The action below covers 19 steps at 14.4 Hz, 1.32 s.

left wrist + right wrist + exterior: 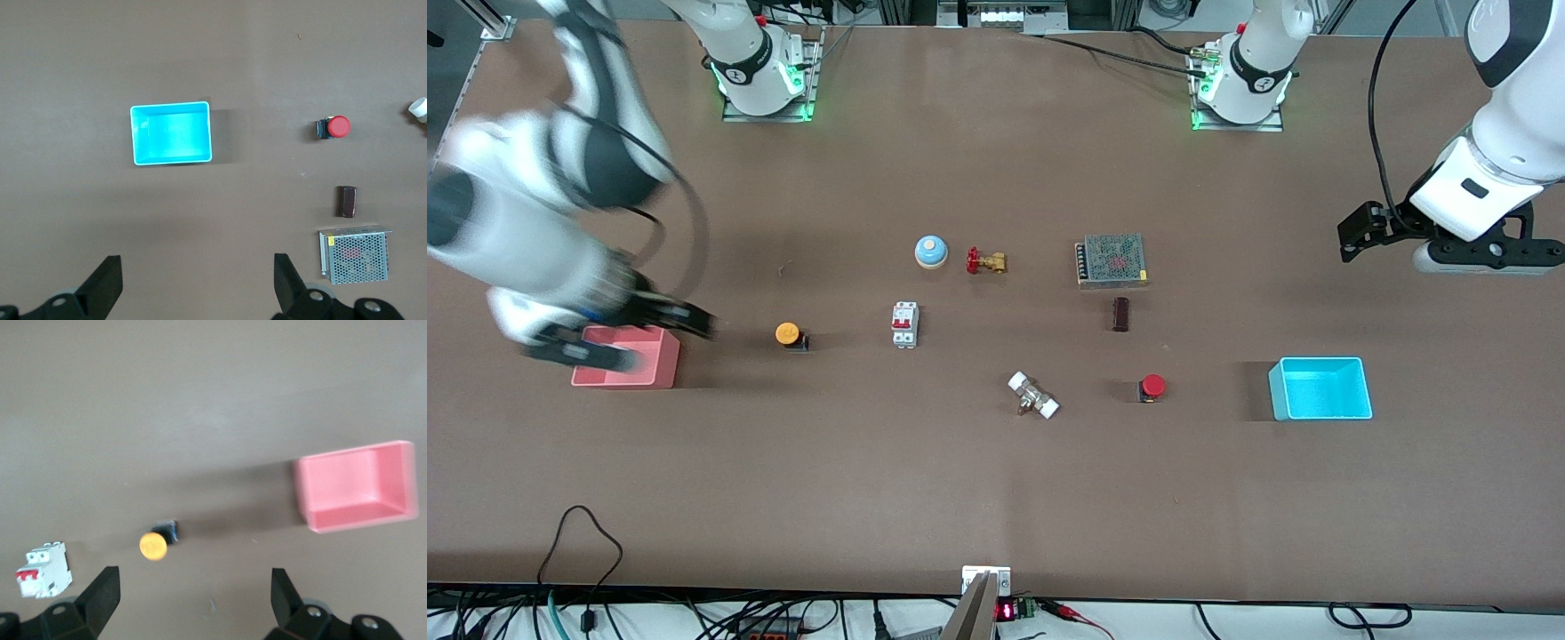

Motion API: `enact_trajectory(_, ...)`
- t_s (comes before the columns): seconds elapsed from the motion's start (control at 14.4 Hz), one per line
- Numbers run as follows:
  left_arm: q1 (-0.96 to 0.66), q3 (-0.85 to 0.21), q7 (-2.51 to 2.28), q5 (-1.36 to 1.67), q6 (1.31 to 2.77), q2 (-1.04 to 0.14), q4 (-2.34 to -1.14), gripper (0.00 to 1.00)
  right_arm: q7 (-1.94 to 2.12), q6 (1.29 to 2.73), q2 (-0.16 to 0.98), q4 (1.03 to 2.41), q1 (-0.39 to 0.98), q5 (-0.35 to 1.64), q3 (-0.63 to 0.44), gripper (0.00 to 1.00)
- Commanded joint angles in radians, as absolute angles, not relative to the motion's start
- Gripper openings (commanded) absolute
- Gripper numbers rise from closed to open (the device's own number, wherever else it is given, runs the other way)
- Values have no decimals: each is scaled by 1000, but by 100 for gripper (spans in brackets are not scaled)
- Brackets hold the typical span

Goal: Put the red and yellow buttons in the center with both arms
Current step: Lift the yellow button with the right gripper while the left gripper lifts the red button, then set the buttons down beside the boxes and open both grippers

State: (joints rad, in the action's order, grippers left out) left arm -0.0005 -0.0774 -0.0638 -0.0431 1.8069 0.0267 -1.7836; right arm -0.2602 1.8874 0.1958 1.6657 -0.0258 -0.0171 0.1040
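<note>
The yellow button (787, 334) stands on the brown table beside the pink tray (660, 369); it also shows in the right wrist view (153, 545). The red button (1152, 386) stands between a white fitting and the cyan tray (1320, 413); it also shows in the left wrist view (337, 127). My right gripper (639, 336) is open and empty over the pink tray, blurred by motion; in its own view (193, 600) the jaws stand wide apart. My left gripper (1485, 258) is open and empty, high over the table's left-arm end (198, 287).
A blue bell (931, 252), a brass valve (985, 261), a metal power supply (1111, 260), a brown block (1120, 314), a white breaker (904, 324) and a white fitting (1033, 396) lie around the table's middle. Cables run along the table's near edge.
</note>
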Motion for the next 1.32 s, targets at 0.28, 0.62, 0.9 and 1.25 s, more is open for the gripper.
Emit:
enact_trajectory(0.28, 11, -83, -37, -34, 1786, 3, -1741, 100, -186, 1678, 8, 1669, -61, -2, 91, 100)
enact_trajectory(0.62, 11, -83, -35, -34, 1775, 3, -1741, 100, -184, 1667, 8, 1669, -60, -2, 92, 100)
enact_trajectory(0.9, 11, -83, -34, -34, 1755, 3, -1741, 100, -181, 1667, 17, 1667, -58, -2, 95, 100)
enact_trajectory(1.25, 11, -83, -34, -34, 1755, 3, -1741, 100, -183, 1669, 17, 1667, -60, -2, 95, 100)
